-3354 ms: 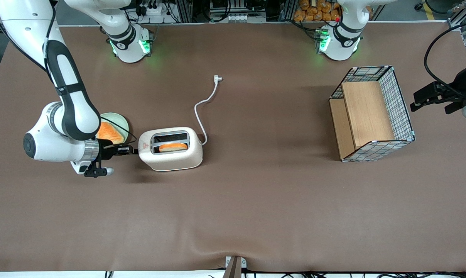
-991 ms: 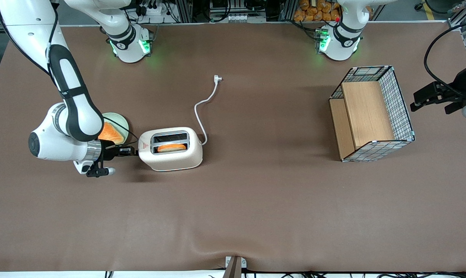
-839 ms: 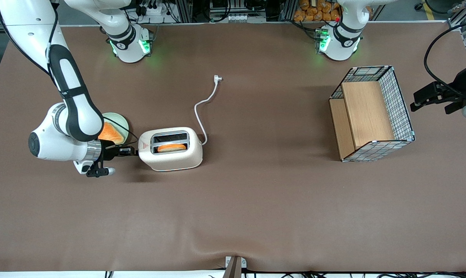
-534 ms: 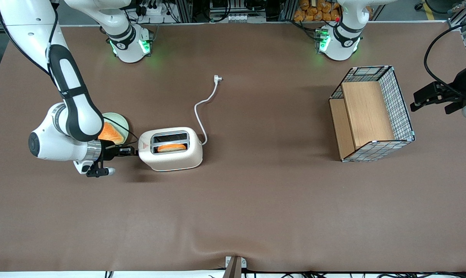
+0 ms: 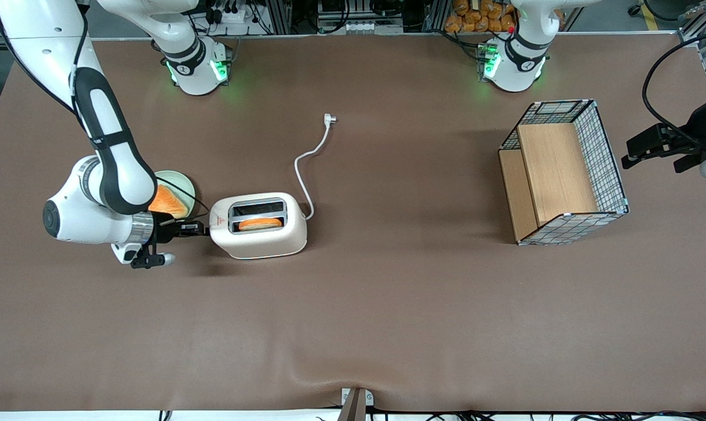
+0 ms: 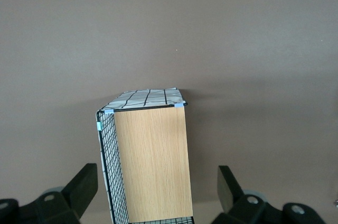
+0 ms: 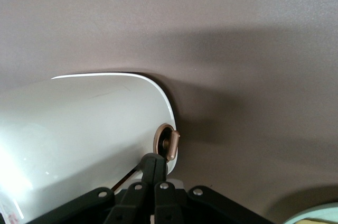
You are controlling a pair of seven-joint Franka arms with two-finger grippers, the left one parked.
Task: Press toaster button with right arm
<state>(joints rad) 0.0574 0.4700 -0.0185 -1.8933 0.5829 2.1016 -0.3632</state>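
You are looking at the large white jointed right arm (image 5: 104,152) with black sections reaching low over the brown table (image 5: 388,304), and its small black two-finger gripper (image 5: 198,228) is pointing steeply down at the short end of the cream-white rounded two-slot toaster (image 5: 258,240), the end that is carrying the small red triangle sticker (image 5: 218,221). In the right wrist view you are seeing the gripper (image 7: 155,161) with its fingers (image 7: 150,165) pressed together and gripping nothing, their tip sitting just beside the tiny copper-coloured round toaster button (image 7: 170,145) that is jutting from the toaster (image 7: 79,139); whether they are touching it you cannot tell. The toaster is standing near the working arm's end of the table, with an orange-brown slice of toast (image 5: 260,223) sitting in the slot nearer the front camera. Its white cord (image 5: 309,158) is trailing away from the front camera to a loose plug (image 5: 329,118). A pale green plate (image 5: 180,182) holding an orange wedge (image 5: 166,202) is resting beside the arm's wrist. A wire-mesh basket with wooden panels (image 5: 563,169) is standing toward the parked arm's end.
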